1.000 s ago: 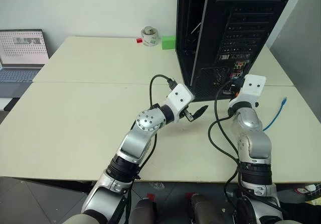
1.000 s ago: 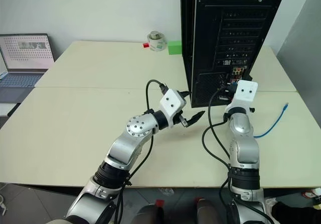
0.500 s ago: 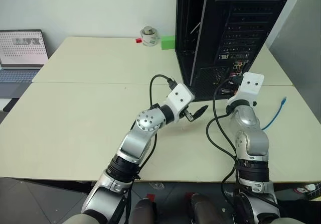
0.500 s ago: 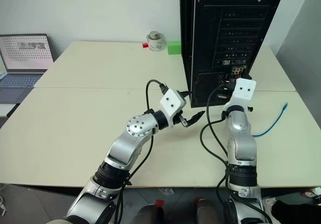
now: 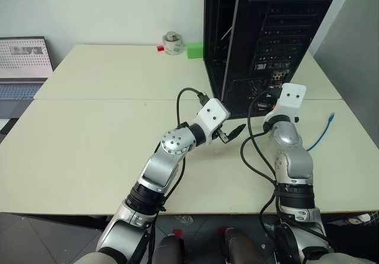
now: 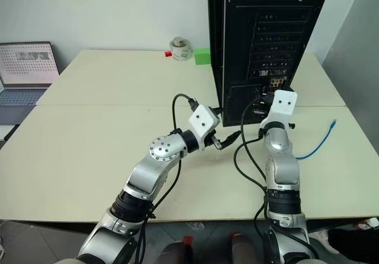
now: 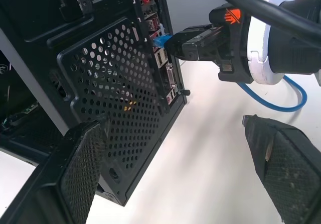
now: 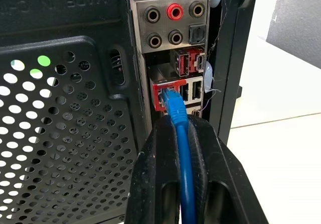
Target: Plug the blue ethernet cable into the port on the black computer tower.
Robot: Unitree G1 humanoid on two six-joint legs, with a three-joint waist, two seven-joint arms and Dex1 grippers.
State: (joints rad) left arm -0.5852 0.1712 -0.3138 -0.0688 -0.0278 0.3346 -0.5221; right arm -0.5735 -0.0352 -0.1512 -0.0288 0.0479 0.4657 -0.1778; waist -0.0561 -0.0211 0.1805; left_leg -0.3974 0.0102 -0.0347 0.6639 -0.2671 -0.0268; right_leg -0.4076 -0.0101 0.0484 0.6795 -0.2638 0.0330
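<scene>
Black computer tower [image 5: 266, 39], upper right of frame; left gripper [image 5: 232, 132], centre, fingers spread, empty; right gripper [image 8: 176, 133] clamped on blue ethernet cable [image 8: 180, 153], plug tip at the red-framed port [image 8: 163, 94]

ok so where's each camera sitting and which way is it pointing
Left eye and right eye: on the head, looking forward and down at the table and black computer tower; both arms show.
Left wrist: on the left arm, facing the tower's rear; left claw open, and the right claw.
Right wrist: on the right arm, facing the port; right claw shut on the blue ethernet cable.
Both wrist views share the cable's plug at the rear connectors.
</scene>
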